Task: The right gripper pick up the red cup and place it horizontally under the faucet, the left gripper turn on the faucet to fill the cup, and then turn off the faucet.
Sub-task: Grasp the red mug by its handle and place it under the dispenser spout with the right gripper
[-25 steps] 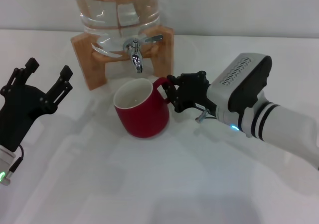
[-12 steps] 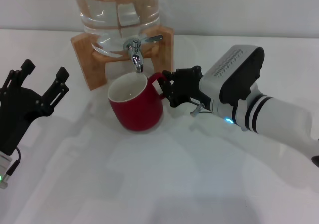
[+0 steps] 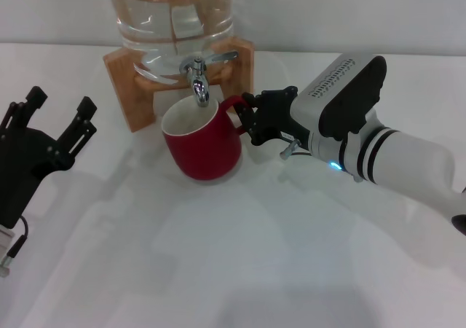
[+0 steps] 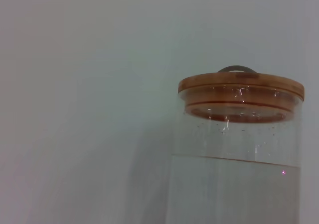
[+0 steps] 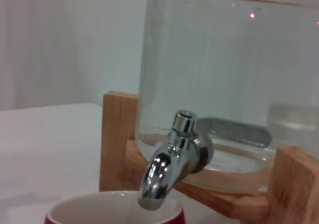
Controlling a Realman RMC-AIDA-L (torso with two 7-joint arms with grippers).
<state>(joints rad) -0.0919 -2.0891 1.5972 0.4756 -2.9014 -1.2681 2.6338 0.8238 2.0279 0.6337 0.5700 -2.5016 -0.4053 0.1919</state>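
Gripping the loop handle, the right gripper [image 3: 251,122] has its jaws pinched on the red cup [image 3: 202,142], though the handle itself is mostly hidden behind the black fingers in the head view. The cup is held tilted just above the white counter [image 3: 240,270], its mouth directly below the spout of the faucet [image 3: 198,80]. The glass jar [image 3: 171,22] is cut off at the head view's upper edge, so its lid does not show there. The left wrist view supplies it: a wooden lid [image 4: 241,87] with a grey handle, and the water line lower in the glass. The right wrist view shows only a sliver of the cup's rim and cream inside, with the chrome spout hanging just over it and the wooden stand [image 5: 119,139] behind. The left gripper [image 3: 60,109] hovers well to the left of the stand, jaws spread and holding nothing.
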